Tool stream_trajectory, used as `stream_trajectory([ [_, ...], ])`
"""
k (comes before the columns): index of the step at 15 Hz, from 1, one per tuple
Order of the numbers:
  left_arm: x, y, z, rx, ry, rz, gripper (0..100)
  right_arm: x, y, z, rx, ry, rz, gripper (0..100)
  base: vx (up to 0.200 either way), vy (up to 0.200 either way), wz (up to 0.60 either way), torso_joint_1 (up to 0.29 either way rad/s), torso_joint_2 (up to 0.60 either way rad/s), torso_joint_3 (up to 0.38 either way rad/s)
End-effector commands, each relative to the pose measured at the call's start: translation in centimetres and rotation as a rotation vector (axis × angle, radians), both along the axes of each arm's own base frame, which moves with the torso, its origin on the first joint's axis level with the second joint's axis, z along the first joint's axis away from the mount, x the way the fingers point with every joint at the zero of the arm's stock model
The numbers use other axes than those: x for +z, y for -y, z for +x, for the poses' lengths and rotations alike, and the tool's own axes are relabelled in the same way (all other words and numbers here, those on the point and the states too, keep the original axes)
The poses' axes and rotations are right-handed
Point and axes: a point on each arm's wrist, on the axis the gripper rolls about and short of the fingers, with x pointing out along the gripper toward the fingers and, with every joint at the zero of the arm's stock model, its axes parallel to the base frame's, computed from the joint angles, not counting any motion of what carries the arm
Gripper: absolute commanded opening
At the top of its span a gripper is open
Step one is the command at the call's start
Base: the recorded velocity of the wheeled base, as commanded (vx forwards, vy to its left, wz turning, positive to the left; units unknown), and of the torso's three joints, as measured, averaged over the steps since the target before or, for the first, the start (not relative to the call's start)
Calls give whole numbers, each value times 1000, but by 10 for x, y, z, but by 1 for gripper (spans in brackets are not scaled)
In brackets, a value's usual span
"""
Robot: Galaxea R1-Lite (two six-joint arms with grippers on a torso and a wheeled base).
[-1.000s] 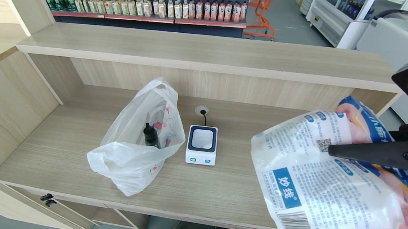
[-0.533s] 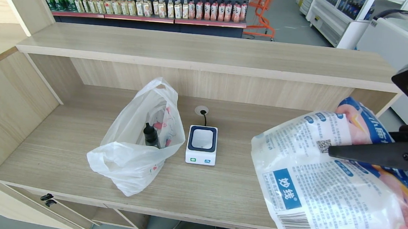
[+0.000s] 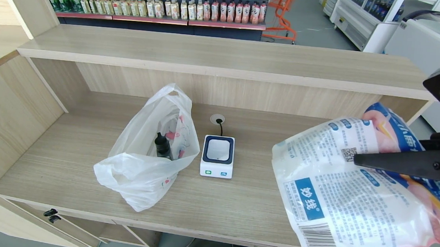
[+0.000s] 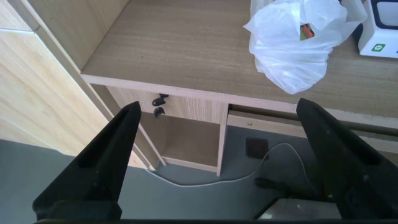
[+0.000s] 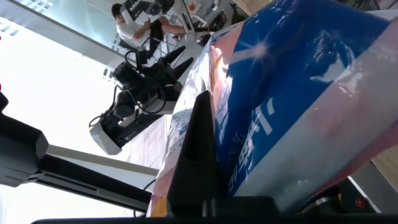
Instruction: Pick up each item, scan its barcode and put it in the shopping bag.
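Here, packet (image 3: 355, 197): hanging in the air over the right end of the counter (image 3: 64, 158), well right of the scanner (image 3: 217, 156), its barcode side facing upward.
Right gripper (image 3: 360, 161): pinching the packet, one black finger (image 3: 401, 163) lying across the printed face.
Scanner: sitting mid-counter, window facing up, just beside the shopping bag (image 3: 150, 161).
Shopping bag: standing open left of the scanner, holding a dark bottle (image 3: 162, 145).
Left gripper (image 4: 219, 112): hanging low before the counter's front edge, fingers (image 4: 99, 168) spread wide apart.

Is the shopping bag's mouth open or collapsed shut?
Open: the shopping bag gapes upward at its mouth, and a dark bottle stands visible inside it.
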Motion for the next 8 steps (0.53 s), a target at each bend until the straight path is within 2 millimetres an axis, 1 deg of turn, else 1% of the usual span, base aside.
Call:
stream_trajectory([
  [1,0,0,0,0,0,0,100,-1,0,0,-3,0,-1,0,0,0,0,0,0,0],
  [8,0,0,0,0,0,0,100,0,0,0,-3,6,-1,0,0,0,0,0,0,0],
])
